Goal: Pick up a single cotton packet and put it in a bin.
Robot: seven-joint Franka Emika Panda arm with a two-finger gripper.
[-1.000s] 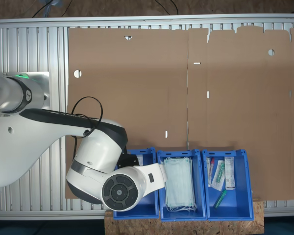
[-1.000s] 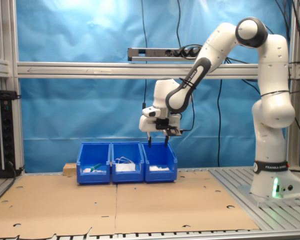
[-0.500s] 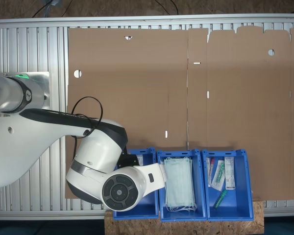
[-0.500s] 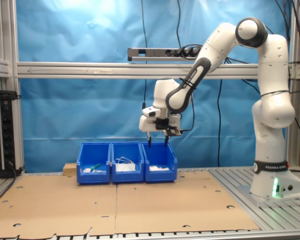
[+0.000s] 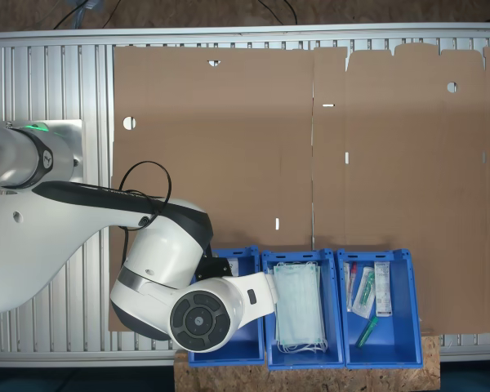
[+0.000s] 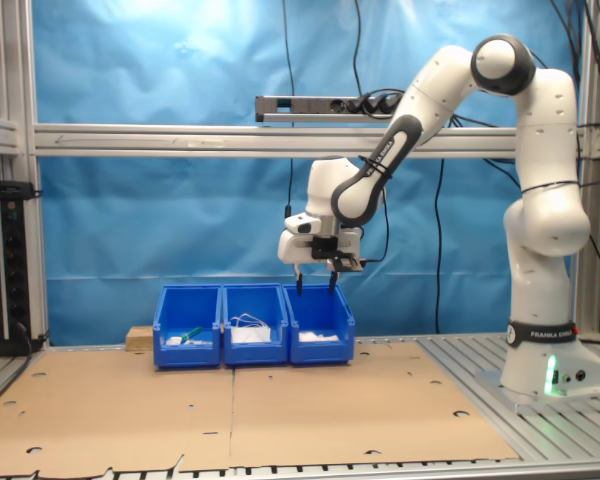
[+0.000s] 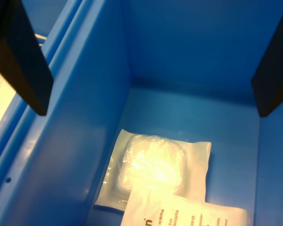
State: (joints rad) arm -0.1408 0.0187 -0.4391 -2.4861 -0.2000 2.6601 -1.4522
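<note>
My fingers (image 6: 315, 290): spread apart and empty, hanging just above the bin (image 6: 321, 325) at the row's end.
Packet: the printed cotton packet (image 7: 184, 214) lies on the bin floor, overlapping a plain pad packet (image 7: 153, 167).
Progress: I judge the drop as done, since a packet rests inside and I hold nothing; only pulling away looks left.
Count: three blue bins in a row; two packets visible below me.
</note>
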